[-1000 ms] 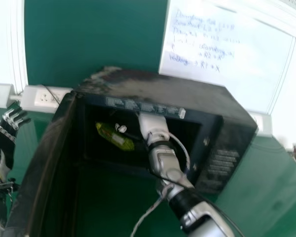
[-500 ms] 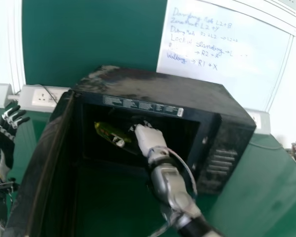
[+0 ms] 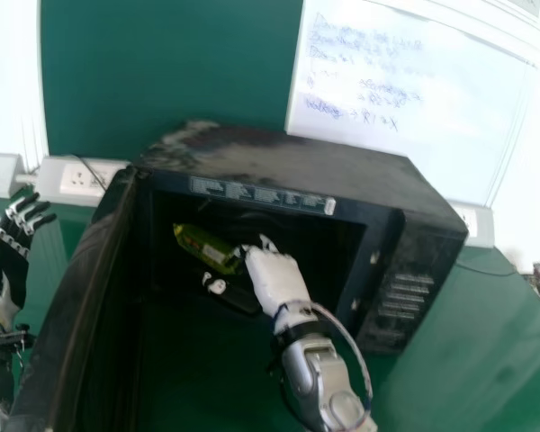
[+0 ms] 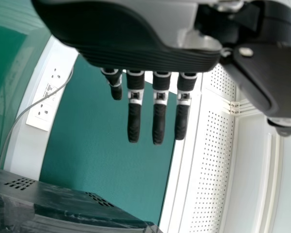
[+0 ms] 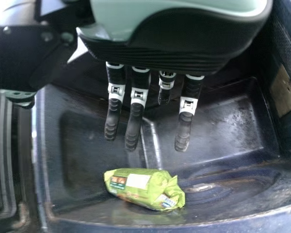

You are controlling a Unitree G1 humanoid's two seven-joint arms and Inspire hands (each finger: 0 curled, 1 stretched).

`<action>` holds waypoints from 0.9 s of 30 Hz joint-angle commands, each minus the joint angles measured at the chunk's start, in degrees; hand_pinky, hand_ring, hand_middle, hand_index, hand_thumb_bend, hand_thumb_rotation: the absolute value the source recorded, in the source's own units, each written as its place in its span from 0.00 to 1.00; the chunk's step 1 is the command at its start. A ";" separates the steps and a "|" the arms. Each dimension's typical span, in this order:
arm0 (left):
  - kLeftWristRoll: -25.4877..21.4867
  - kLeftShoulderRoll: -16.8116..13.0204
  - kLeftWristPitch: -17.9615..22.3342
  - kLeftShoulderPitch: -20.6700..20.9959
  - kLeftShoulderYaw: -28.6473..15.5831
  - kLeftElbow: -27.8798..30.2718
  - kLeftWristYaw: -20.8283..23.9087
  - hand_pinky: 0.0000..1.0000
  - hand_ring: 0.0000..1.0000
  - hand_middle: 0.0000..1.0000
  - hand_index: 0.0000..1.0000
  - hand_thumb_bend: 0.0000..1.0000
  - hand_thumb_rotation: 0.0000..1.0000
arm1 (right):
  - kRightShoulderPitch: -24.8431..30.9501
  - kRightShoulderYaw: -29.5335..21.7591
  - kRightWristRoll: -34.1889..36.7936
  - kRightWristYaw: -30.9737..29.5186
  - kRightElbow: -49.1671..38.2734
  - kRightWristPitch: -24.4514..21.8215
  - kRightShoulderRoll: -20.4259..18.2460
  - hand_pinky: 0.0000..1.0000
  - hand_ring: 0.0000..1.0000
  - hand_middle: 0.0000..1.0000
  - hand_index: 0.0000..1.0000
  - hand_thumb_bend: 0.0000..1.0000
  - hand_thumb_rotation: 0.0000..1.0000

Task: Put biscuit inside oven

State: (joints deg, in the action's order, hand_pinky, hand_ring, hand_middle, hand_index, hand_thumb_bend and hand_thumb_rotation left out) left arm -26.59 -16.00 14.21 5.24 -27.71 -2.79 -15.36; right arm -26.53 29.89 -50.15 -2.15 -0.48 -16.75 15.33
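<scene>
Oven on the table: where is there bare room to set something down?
Bare table shows right of the oven, and in front between its open door and right arm. Inside is crowded around the biscuit packet and right hand.

There was one oven [image 3: 288,162], with one open door [image 3: 67,297] on its left side and one biscuit packet [image 3: 202,247] inside it. Of two hands, the right hand [image 3: 274,277] was at its opening, the left hand [image 3: 4,261] left of it. Behind it were one whiteboard [image 3: 414,108] and one green board [image 3: 162,72].
</scene>
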 commanded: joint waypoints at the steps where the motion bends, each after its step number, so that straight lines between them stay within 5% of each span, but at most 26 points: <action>1: -0.02 0.07 -0.51 0.11 0.44 0.40 -0.03 0.66 0.70 0.72 0.74 0.71 0.51 | 1.27 -1.37 -0.66 -1.60 -2.94 -0.04 1.23 0.48 0.54 0.57 0.62 0.86 0.65; 7: 0.71 -0.01 0.58 -0.67 0.55 -0.04 -1.00 0.66 0.69 0.71 0.74 0.69 0.52 | 5.50 -4.94 -0.44 -5.30 -10.03 -0.01 3.48 0.56 0.60 0.62 0.62 0.86 0.66; 20: 0.42 1.04 -1.17 -4.02 1.11 3.15 -0.73 0.72 0.73 0.74 0.75 0.71 0.49 | 14.66 -13.17 2.80 -7.54 -20.00 2.92 6.47 0.56 0.61 0.60 0.60 0.86 0.61; 27: 0.96 0.90 -0.14 -5.62 2.21 3.32 -2.83 0.77 0.77 0.79 0.82 0.77 0.62 | 19.26 -19.13 4.99 -8.05 -24.39 5.23 9.02 0.52 0.58 0.58 0.61 0.86 0.63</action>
State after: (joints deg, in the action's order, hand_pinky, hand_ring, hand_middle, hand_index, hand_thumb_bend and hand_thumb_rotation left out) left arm -25.92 -15.07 13.52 -0.04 -26.20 -0.10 -17.51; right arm -8.09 12.14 -45.68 -9.81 -23.72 -12.27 23.39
